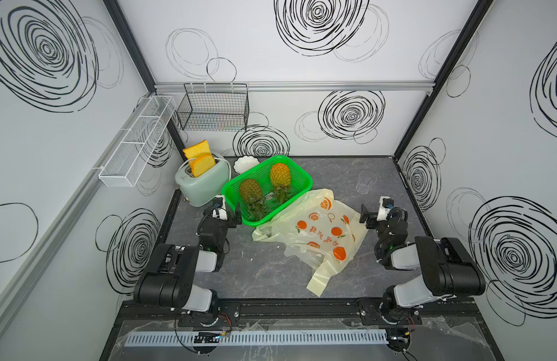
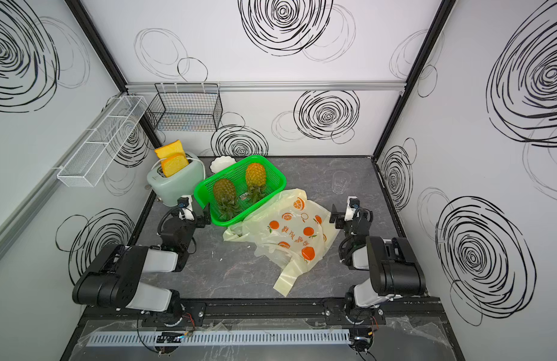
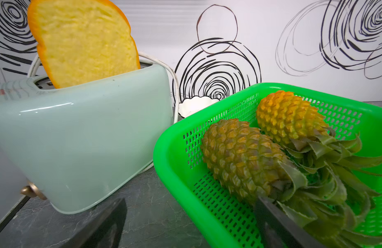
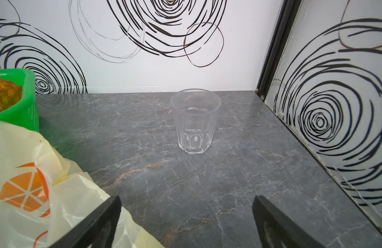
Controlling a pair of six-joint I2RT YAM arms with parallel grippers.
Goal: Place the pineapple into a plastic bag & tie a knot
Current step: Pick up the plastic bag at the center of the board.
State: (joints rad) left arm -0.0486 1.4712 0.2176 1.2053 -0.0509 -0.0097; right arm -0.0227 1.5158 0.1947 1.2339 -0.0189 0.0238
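The greener pineapple [image 1: 250, 191] and the yellower pineapple [image 1: 280, 175] lie on their sides, parallel, in the green basket [image 1: 261, 218]. Their leafy tops point toward the robot. The plastic bag [image 1: 321, 231] lies crumpled against the basket, with its handle strips trailing toward the robot. The left claw [image 3: 190, 200] is wide open, astride the basket's wall. The right claw [image 4: 187, 199] is wide open and empty.

On the table [image 1: 264, 275], the basket [image 1: 303, 175] sits left of centre. Two pineapples lie side by side in it, crowns toward the front: the left pineapple [image 1: 250, 190] nearer, the right pineapple [image 1: 280, 175] farther back. The toaster [image 1: 205, 184] stands just left of the basket, with two bread slices [image 1: 199, 159] in its slots. A small dish [image 1: 246, 163] sits behind the basket. The plastic bag [image 1: 321, 233] lies in front and to the right, against the basket's wall. A glass [image 1: 364, 183] stands behind the bag, apart from it. The left gripper [image 3: 190, 198] straddles the basket's near-left wall, and the right gripper [image 4: 187, 197] hangs at the bag's right edge.
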